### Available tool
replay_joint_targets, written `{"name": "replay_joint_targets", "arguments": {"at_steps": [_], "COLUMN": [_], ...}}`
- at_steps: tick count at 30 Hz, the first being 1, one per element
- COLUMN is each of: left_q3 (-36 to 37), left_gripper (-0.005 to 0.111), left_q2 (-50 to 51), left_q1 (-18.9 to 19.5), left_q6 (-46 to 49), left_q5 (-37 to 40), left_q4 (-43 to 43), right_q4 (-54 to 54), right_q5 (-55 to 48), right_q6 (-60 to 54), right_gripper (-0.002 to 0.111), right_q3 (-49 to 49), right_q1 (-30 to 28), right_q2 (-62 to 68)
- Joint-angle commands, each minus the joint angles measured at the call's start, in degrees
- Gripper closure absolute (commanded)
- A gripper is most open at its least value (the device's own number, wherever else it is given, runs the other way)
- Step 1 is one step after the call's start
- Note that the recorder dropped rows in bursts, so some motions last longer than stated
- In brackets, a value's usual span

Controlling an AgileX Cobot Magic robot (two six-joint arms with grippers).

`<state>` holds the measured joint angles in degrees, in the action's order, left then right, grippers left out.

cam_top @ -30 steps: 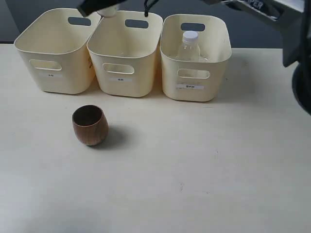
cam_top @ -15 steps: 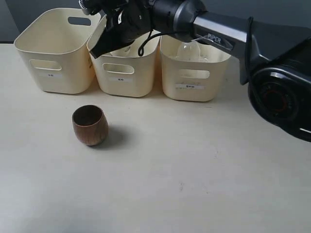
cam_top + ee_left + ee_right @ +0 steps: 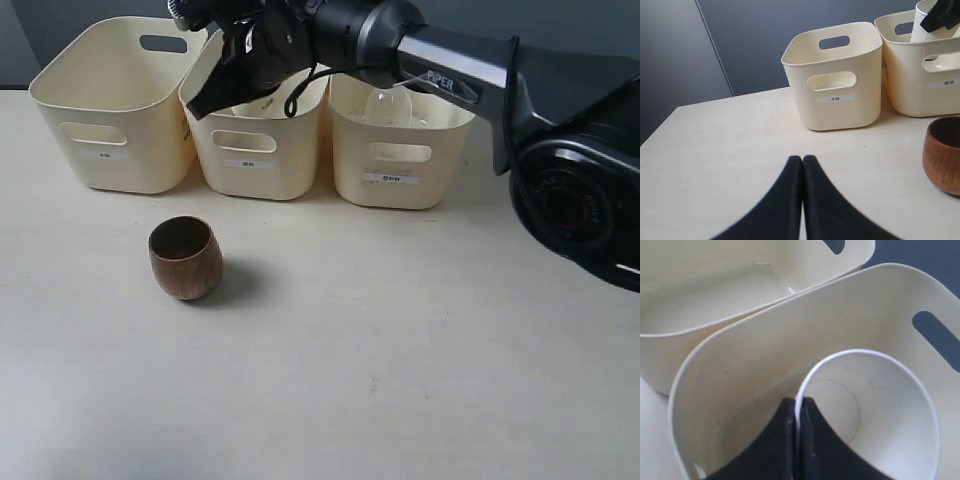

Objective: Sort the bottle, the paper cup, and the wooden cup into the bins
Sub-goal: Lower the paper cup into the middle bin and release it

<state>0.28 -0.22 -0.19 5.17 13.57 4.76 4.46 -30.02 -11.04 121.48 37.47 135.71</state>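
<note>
The white paper cup (image 3: 875, 410) hangs tilted over the inside of the middle bin (image 3: 255, 150), its rim pinched by my right gripper (image 3: 797, 407), which is shut on it. That gripper (image 3: 212, 95) reaches across from the right. The clear bottle (image 3: 388, 98) with a white cap stands in the right bin (image 3: 400, 160). On the table in front of the left bin (image 3: 110, 110) sits the brown wooden cup (image 3: 185, 258), upright. My left gripper (image 3: 802, 161) is shut on nothing, low over the table and short of the wooden cup (image 3: 946, 157).
The three bins stand side by side along the back of the table (image 3: 400, 350). My right arm (image 3: 450, 65) stretches over the right bin. A dark wall (image 3: 765, 40) rises behind the bins.
My right arm has come down into view over the middle bin with the paper cup. In the last half second it has barely moved. The wooden cup has stayed put.
</note>
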Motion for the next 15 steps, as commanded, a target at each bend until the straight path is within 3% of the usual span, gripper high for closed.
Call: {"name": "replay_joint_targets", "arguments": {"at_steps": [1, 9, 10, 13, 15], "left_q3": [-0.3, -0.3, -0.3, -0.3, -0.3], "left_gripper": [0.107, 0.107, 0.107, 0.107, 0.107], "left_q2": [0.2, 0.2, 0.2, 0.2, 0.2], "left_q1": [0.0, 0.0, 0.0, 0.0, 0.0], "left_q6": [-0.1, -0.1, -0.1, -0.1, -0.1], "left_q5": [-0.3, -0.3, -0.3, -0.3, -0.3], "left_q4": [-0.1, -0.1, -0.1, -0.1, -0.1], "right_q4": [1.9, 1.9, 1.9, 1.5, 1.5], "right_q5": [-1.3, -2.4, -2.7, -3.7, -3.7], "right_q6": [2.1, 2.1, 2.1, 2.3, 2.3], "right_gripper": [0.109, 0.108, 0.104, 0.072, 0.069], "right_q3": [0.2, 0.2, 0.2, 0.2, 0.2], "right_q1": [-0.3, -0.3, -0.3, -0.3, -0.3], "right_q2": [-0.2, -0.2, -0.2, -0.2, -0.2]}}
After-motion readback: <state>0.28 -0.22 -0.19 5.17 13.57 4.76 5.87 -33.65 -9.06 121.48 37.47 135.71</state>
